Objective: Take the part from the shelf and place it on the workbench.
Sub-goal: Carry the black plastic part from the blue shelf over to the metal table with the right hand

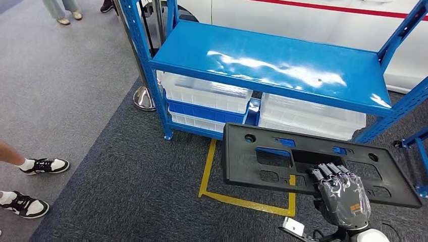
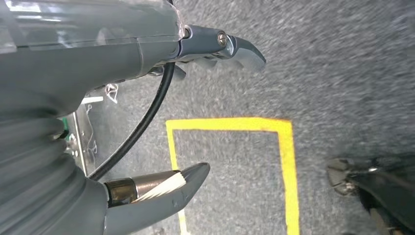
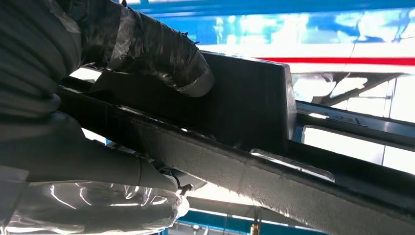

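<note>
A long flat black plastic part [image 1: 262,156] with cut-out windows and round holes hangs level in front of the blue shelf [image 1: 272,63], clear of its top board. My right hand [image 1: 340,194] grips the part's near edge right of its middle, fingers curled over the top. From the right wrist, the thumb [image 3: 161,54] presses on one face of the part [image 3: 254,107] and the fingers curl over its edge. My left hand [image 2: 161,122] hangs over the carpet, thumb and fingers apart, holding nothing.
Stacked white and blue bins [image 1: 207,98] fill the shelf's lower level. A yellow tape square [image 1: 242,199] marks the dark carpet below the part. People's feet in sneakers [image 1: 35,184] stand at the left, others [image 1: 65,12] far back. A white vehicle [image 1: 313,20] stands behind the shelf.
</note>
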Available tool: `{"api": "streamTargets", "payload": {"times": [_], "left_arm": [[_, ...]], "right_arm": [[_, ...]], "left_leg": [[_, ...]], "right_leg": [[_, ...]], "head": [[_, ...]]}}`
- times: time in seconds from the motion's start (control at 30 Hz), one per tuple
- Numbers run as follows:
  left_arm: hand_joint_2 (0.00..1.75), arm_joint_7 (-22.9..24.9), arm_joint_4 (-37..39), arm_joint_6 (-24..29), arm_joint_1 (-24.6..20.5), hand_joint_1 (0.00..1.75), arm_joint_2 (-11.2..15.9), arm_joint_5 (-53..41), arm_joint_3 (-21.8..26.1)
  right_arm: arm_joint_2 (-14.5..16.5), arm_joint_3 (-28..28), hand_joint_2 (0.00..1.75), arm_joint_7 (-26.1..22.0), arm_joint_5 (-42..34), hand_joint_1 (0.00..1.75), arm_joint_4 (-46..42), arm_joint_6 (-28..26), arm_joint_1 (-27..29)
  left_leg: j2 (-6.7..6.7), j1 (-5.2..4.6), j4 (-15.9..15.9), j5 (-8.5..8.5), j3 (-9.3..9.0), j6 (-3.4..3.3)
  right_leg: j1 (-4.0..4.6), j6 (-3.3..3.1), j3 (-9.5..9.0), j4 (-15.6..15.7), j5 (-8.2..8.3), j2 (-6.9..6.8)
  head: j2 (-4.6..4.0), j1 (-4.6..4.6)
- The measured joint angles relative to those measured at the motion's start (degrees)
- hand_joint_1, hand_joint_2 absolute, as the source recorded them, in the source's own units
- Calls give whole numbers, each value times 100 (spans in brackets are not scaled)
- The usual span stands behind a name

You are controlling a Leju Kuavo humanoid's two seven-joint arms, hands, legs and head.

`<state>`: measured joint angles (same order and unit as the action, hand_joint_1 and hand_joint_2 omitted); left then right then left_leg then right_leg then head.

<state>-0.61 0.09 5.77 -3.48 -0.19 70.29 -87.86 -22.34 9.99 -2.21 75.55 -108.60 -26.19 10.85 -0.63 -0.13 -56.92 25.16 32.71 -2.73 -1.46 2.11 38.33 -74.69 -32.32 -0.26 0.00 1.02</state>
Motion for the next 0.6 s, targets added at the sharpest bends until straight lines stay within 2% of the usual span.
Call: {"api": "streamTargets", "payload": {"times": [0.03,0.07,0.1,0.13,0.17,0.2,0.23,0.27,0.3,0.33,0.4,0.43,0.47,0.5,0.53,0.57,0.6], "left_arm": [[175,-3,0,-2,0,0,1,2,0],[175,-6,0,-3,0,0,2,3,0],[175,-11,0,-4,0,0,2,4,0],[175,-19,0,-7,-1,0,3,5,0],[175,-26,0,-10,0,0,5,8,0],[175,-31,0,-15,0,0,9,10,0],[175,-35,2,-19,3,0,22,13,0],[175,-36,3,-26,5,0,34,17,0],[175,-36,5,-36,7,0,44,22,0],[175,-37,7,-44,8,0,52,28,0],[175,-40,7,-57,9,0,57,37,0],[175,-44,7,-59,8,0,61,40,0],[175,-49,7,-61,8,0,66,45,0],[175,-54,7,-63,6,0,70,49,0],[175,-60,7,-64,5,0,74,52,0],[175,-64,7,-65,3,0,78,54,0],[175,-68,8,-65,-2,0,90,54,0]], "right_arm": [[0,0,175,-2,-9,175,10,10,-28],[0,0,175,-3,-17,175,17,16,-62],[0,0,175,-4,-23,175,21,22,-98],[0,0,175,-4,-32,175,26,34,-133],[0,0,175,-4,-38,175,29,53,-168],[0,0,175,-4,-44,175,34,80,-203],[2,0,175,-4,-51,175,45,109,-237],[4,0,175,-4,-56,175,56,135,-277],[7,0,175,-5,-64,175,67,155,-312],[10,0,175,-5,-77,175,78,171,-341],[11,0,175,-6,-108,175,93,192,-379],[11,0,175,-5,-123,175,103,199,-390],[11,0,175,-4,-134,175,114,204,-398],[11,0,175,-3,-141,175,124,208,-403],[11,0,175,-2,-143,175,130,210,-407],[11,0,175,-1,-144,175,133,210,-411],[12,0,175,-1,-145,175,133,211,-414]], "left_leg": [[1,-5,-46,-45,102,12],[2,-10,-96,-85,196,29],[4,-18,-146,-116,263,52],[5,-26,-182,-154,307,80],[6,-31,-198,-195,332,109],[7,-33,-204,-242,347,141],[11,-34,-199,-284,364,174],[18,-27,-227,-246,395,207],[26,-20,-321,-106,447,239],[33,-10,-511,134,516,270],[37,17,-1147,715,670,318],[37,24,-1484,874,716,334],[37,28,-1716,889,707,342],[38,30,-1788,779,624,337],[39,27,-1655,603,437,317],[41,21,-1335,461,156,281],[41,9,-892,436,-172,235]], "right_leg": [[10,-20,-241,236,167,0],[20,-47,-540,609,239,2],[38,-74,-833,1029,209,5],[56,-104,-1040,1357,132,7],[78,-136,-1146,1553,50,9],[98,-169,-1169,1630,39,9],[92,-213,-1122,1629,79,2],[84,-260,-1068,1631,135,-8],[70,-314,-1000,1637,203,-21],[58,-357,-920,1642,274,-34],[67,-402,-743,1625,410,-44],[73,-402,-646,1608,479,-45],[79,-399,-541,1586,547,-46],[83,-393,-435,1562,613,-48],[89,-387,-332,1538,678,-48],[96,-381,-245,1519,740,-48],[108,-367,-178,1505,796,-47]], "head": [[0,0],[0,0],[0,-1],[0,-3],[0,-5],[0,-7],[0,-6],[0,-7],[0,-8],[0,-10],[0,-16],[0,-16],[0,-16],[0,-16],[0,-17],[0,-18],[0,-18]]}}
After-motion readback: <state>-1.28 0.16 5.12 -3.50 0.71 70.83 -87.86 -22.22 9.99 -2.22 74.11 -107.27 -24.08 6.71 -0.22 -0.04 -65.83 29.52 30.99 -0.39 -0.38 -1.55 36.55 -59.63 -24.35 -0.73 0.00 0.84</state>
